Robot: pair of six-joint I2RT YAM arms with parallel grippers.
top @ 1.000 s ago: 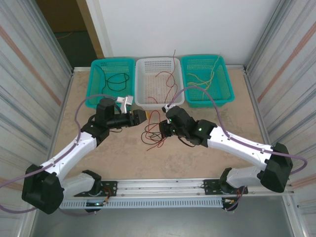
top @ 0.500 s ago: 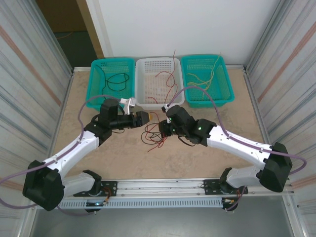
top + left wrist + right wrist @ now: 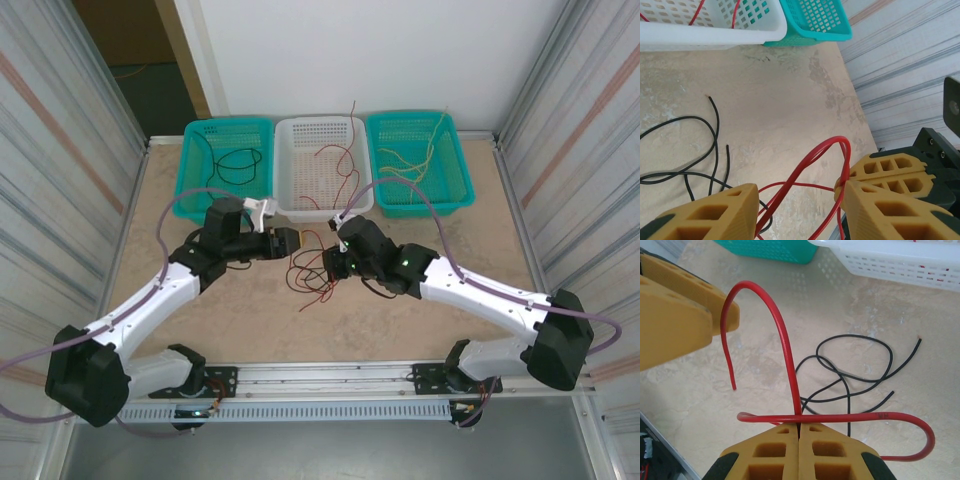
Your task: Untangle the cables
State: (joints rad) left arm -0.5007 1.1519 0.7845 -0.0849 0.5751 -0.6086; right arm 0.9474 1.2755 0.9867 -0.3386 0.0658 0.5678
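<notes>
Red cable (image 3: pixel 785 345): found clamped in shut right claw (image 3: pixel 799 427) at bench (image 3: pixel 250 320) centre. Noted left claw (image 3: pixel 799 192) advanced from 9 o'clock, narrowed but parted, astride the loop. Expect second grip next.

The left arm (image 3: pixel 140 310) and right arm (image 3: pixel 490 295) have white link shells and black joint housings. A purple-grey hose (image 3: pixel 400 179) runs along each. Fingers (image 3: pixel 775 455) are yellow-orange wedges with moulded rectangular pockets on black carriers.

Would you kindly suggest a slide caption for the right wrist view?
Right gripper shut on a looping red cable, a black cable lying on the table beyond.
</notes>
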